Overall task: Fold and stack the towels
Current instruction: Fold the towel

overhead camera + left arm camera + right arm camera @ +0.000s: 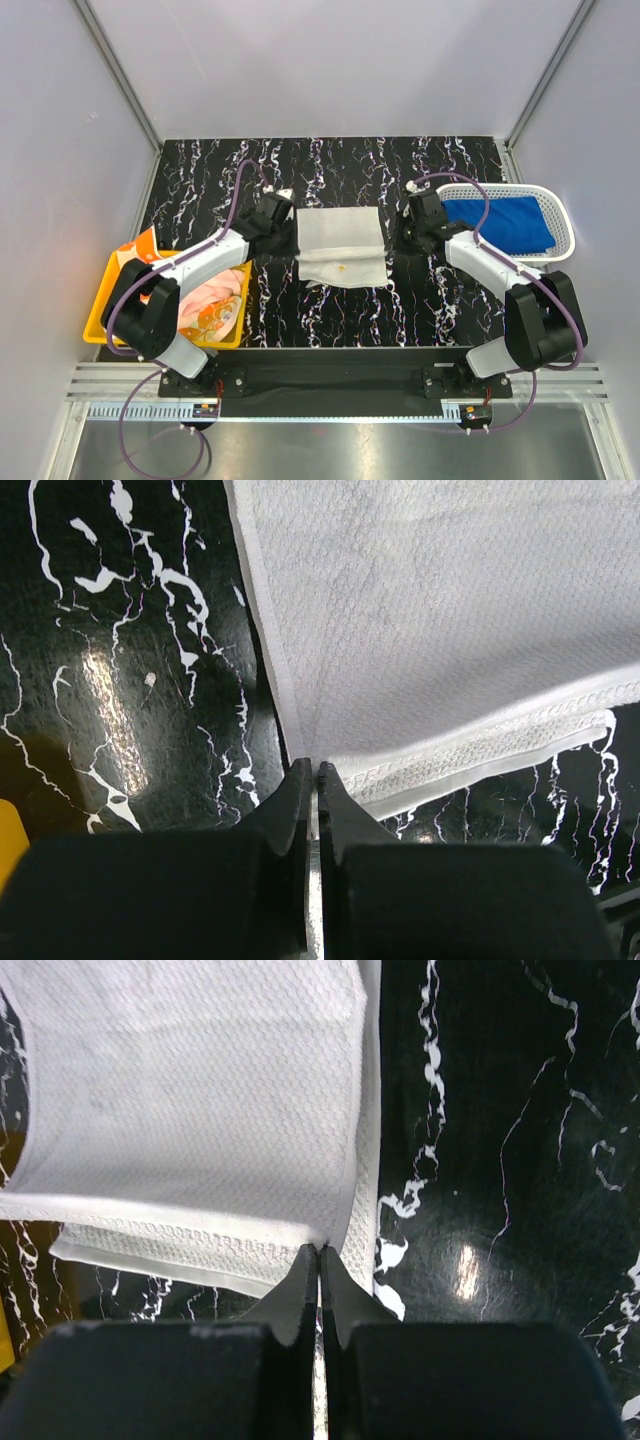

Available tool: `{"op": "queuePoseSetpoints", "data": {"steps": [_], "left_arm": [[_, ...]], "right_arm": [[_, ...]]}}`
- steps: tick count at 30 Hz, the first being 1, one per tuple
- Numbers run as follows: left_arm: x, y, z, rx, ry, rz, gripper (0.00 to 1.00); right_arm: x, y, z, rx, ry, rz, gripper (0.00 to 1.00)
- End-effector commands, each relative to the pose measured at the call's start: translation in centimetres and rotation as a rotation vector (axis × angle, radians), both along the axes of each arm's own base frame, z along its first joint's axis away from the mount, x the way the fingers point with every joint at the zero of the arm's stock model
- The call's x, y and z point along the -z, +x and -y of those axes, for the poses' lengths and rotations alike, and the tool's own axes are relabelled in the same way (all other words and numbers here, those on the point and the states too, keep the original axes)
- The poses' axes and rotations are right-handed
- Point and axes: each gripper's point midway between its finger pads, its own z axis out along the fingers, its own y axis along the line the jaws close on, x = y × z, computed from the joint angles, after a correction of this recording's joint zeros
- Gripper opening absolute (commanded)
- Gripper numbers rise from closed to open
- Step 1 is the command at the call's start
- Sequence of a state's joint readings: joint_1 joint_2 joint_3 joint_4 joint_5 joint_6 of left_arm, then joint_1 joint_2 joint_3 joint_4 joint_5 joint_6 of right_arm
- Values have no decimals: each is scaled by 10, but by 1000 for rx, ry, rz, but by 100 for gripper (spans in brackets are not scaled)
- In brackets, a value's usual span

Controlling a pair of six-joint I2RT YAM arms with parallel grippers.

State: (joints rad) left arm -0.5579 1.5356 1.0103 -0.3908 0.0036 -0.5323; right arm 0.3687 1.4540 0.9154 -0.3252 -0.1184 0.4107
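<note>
Yellow bin (97,315) left, white basket (568,228) right, black marbled table (200,190)

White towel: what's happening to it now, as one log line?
left gripper: shut on white towel left edge | right gripper: shut on its right edge | blue towel: in white basket

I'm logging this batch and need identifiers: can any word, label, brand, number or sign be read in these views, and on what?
No readable text in any view.
white towel: plain weave and hem, no tag or print showing.
blue towel, white basket: no lettering.
yellow bin, patterned towels: pattern only, no words.
small orange bits by the arm bases: too small to tell whether they carry text.
</note>
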Motion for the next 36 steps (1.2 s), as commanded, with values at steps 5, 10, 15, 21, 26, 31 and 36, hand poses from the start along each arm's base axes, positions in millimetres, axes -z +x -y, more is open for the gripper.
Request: {"op": "queuePoseSetpoints", "data": {"steps": [5,10,15,21,26,31,36], "left_arm": [[8,-13,9,56,-34,6,0],[23,-24,8,68,-22,-23,0],[17,-19,5,54,-3,-3,0],[-12,-11,6,52,-10,49,0],[-36,-13,5,63,-25,87,0],[-43,-16,2,71,-21,93,0],[-25,-23,4,83,-29,55,0]], "right_arm": [[14,-12,-5,-2,31,-13,0],[21,-14,-5,-1,37,-21,0],[18,-12,-4,-1,31,-16,0],[-11,-7,-1,8,23,37,0],[-35,-8,4,13,10,78,0],[-42,-11,4,9,18,86,0],[-26,-17,3,12,31,55,0]]}}
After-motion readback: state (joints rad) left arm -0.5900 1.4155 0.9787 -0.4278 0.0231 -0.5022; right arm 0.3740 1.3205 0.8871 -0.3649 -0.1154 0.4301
